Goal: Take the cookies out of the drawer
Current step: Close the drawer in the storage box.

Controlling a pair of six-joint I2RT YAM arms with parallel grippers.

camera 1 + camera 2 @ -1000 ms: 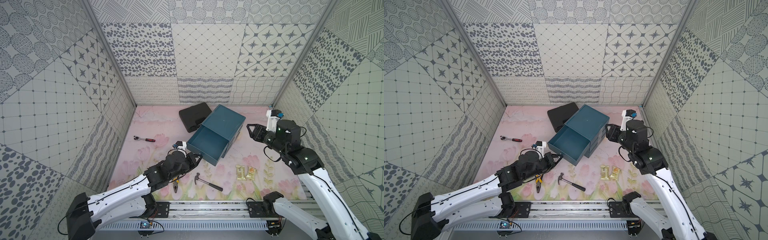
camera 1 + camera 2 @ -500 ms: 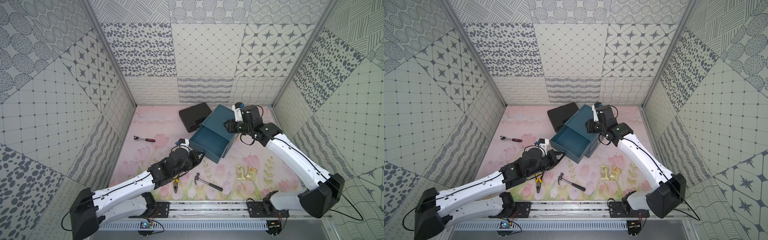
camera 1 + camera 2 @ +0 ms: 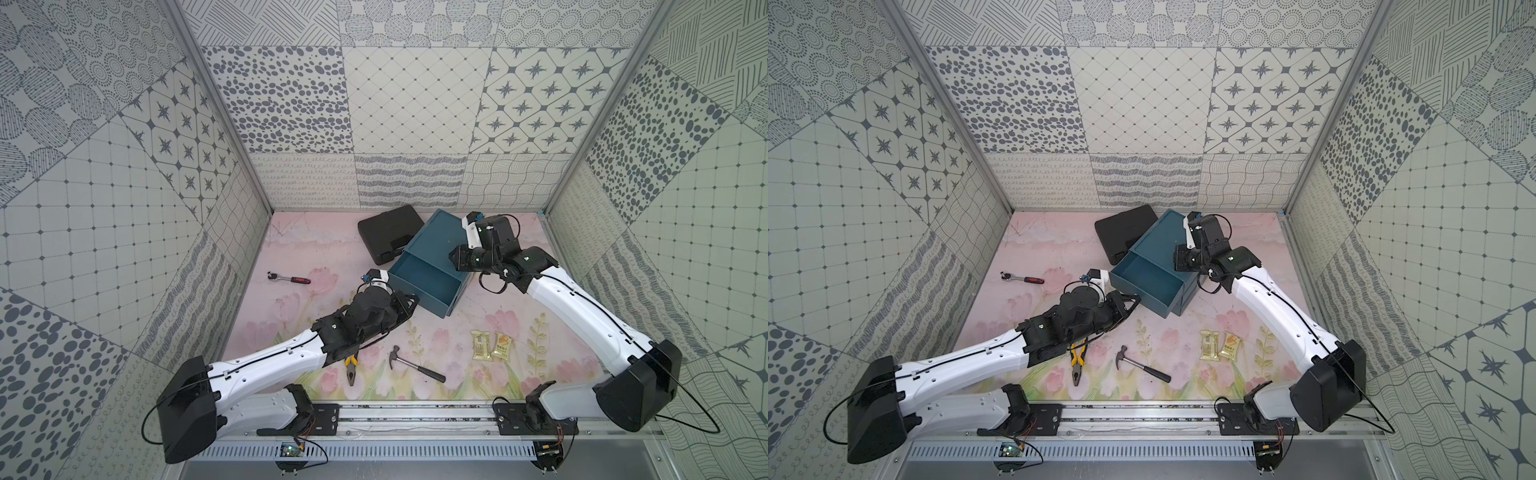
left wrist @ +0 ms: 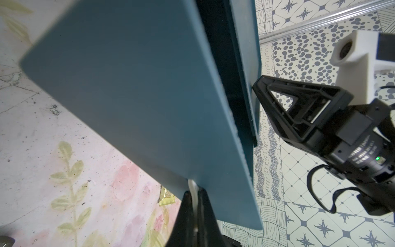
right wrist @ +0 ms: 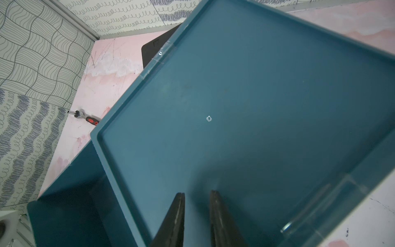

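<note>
Already both cookies [image 3: 480,350] lie outside the open drawer [image 3: 424,279]; left jaws clamp its handle [image 4: 192,188], right jaws slightly open, empty.

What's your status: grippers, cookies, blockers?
Left gripper shut on drawer handle; right gripper slightly open, empty, at cabinet top. Two cookie packets on mat; drawer open, shows none. Nothing in the way.

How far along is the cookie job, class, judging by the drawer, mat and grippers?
Done so far: the drawer is open and two cookies lie on the mat. In hand: the left gripper is shut on the handle; the right gripper, slightly open and empty, hangs over the cabinet. Left: likely only shutting the drawer, since its visible part is bare, though its back is hidden.
</note>
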